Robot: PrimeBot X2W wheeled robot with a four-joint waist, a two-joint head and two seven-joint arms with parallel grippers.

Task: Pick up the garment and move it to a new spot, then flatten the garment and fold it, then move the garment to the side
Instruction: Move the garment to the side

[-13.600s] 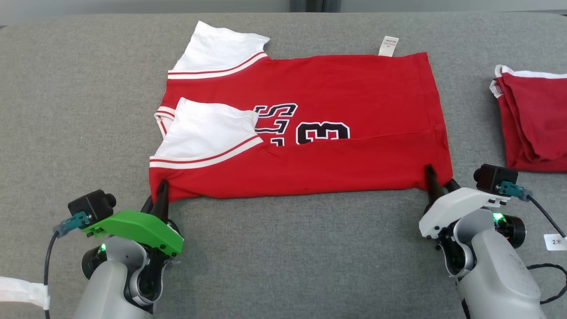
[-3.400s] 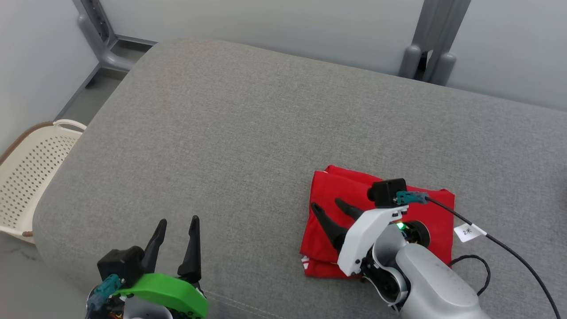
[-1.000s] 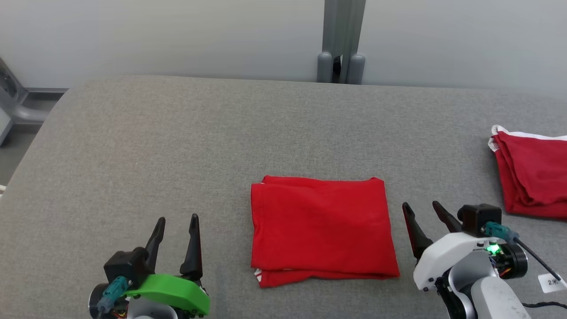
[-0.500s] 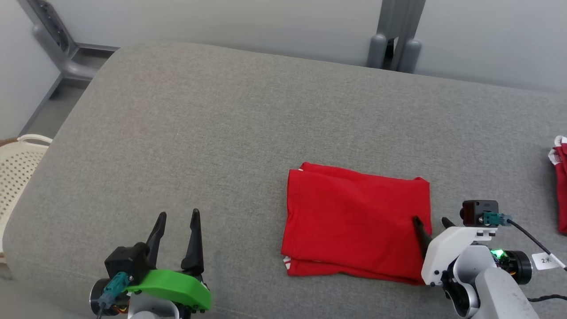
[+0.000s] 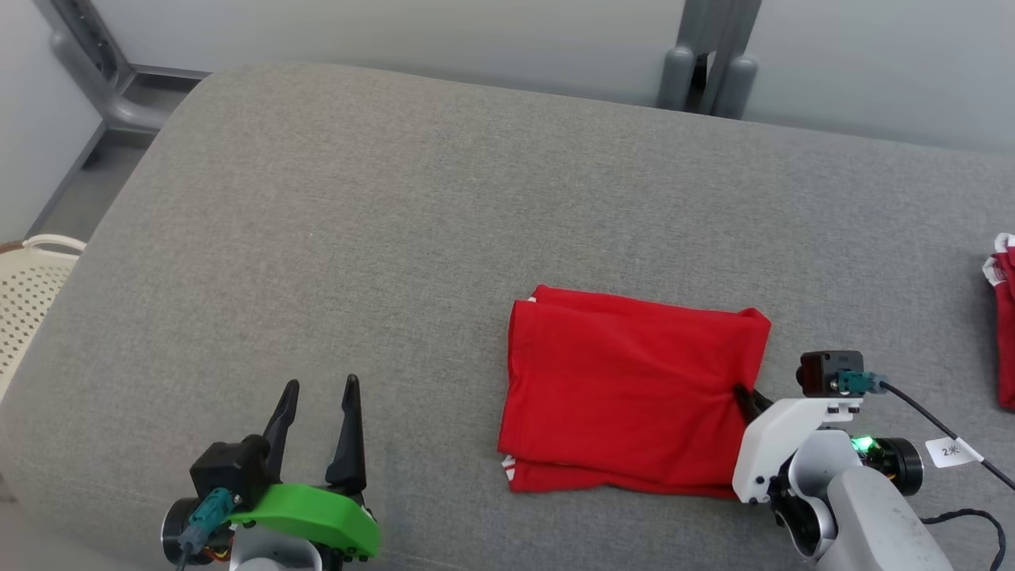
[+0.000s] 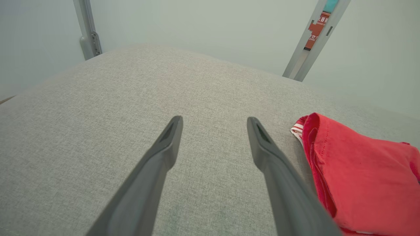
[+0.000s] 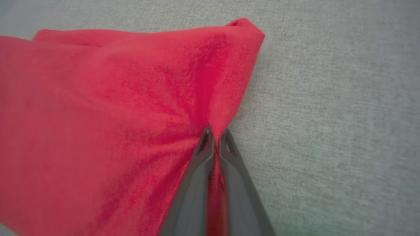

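Over grey, coarse-woven cushion: pinching the right edge of the garment with the right gripper, dark tapered fingers pressed together, gathering soft red cloth into radiating creases. Lying folded in a rough rectangle, right of centre. Holding the left gripper spread wide, touching nothing, well apart.

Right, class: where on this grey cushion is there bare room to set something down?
Widest: the grey upholstered surface left of and beyond the folded red garment, ahead of the open left gripper. Narrower: the strip between that garment and the second red garment far right. Crowded: the folded garment's right edge, where the right gripper pinches it.
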